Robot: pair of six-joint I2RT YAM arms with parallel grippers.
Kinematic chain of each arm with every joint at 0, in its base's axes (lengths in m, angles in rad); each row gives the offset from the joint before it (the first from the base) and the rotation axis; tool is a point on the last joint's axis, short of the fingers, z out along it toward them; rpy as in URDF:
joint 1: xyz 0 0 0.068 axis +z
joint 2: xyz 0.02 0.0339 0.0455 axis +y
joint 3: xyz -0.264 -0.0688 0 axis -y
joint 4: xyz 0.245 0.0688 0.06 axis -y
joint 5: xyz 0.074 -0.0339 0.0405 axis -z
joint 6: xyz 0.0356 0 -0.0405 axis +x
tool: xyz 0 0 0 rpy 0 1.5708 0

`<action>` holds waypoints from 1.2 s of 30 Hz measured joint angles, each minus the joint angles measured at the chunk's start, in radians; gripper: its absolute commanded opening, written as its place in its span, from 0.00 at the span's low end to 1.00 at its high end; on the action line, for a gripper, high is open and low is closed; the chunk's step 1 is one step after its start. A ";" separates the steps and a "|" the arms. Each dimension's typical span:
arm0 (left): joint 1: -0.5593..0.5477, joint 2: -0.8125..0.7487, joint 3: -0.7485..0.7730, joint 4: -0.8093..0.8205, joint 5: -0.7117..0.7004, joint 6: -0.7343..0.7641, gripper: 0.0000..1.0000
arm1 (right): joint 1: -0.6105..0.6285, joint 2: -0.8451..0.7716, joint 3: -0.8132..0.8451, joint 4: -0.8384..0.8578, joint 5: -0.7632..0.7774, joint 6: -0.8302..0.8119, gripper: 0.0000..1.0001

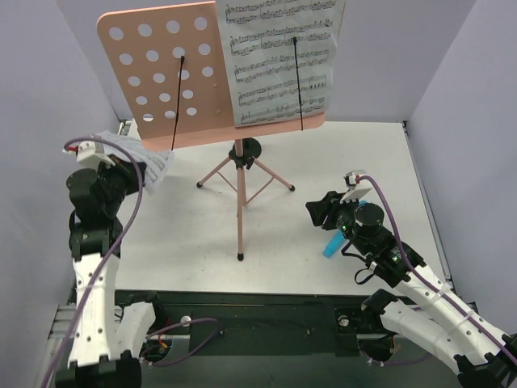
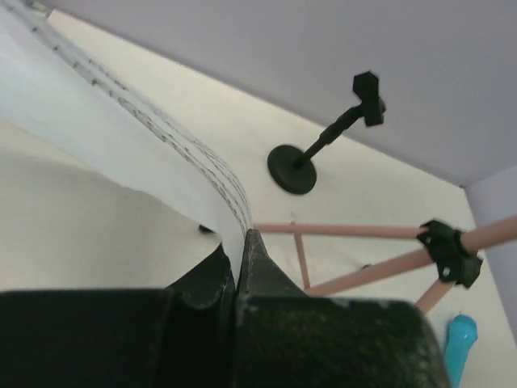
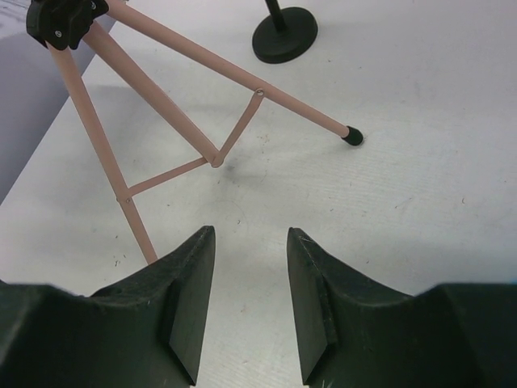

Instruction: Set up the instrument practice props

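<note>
The pink perforated music-stand desk point(image 1: 161, 73) stands on its pink tripod point(image 1: 240, 190) at the table's back middle. One sheet-music page point(image 1: 283, 61) rests on the desk's right half behind a black wire page-holder point(image 1: 298, 81). The other wire holder point(image 1: 178, 101) lies over the bare left half. My left gripper point(image 1: 141, 171) is shut on the second sheet-music page point(image 1: 141, 153), held left of and below the desk; it shows curling up from the jaws in the left wrist view point(image 2: 121, 137). My right gripper point(image 1: 317, 212) is open and empty, right of the tripod legs point(image 3: 161, 97).
A black round-based post point(image 2: 295, 166) stands behind the tripod, also in the right wrist view point(image 3: 284, 34). A light-blue object point(image 1: 333, 245) lies on the table by the right arm. Grey walls close in the left, right and back sides.
</note>
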 measured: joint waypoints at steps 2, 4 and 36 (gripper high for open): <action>0.001 -0.111 -0.005 -0.168 -0.033 0.054 0.00 | 0.000 0.000 0.000 -0.001 0.000 -0.005 0.37; 0.002 -0.204 -0.004 -0.335 -0.069 0.102 0.00 | 0.000 0.000 0.004 -0.007 -0.005 -0.008 0.37; -0.745 -0.138 0.507 -0.999 0.502 0.439 0.00 | 0.000 -0.134 0.097 -0.153 -0.455 -0.272 0.42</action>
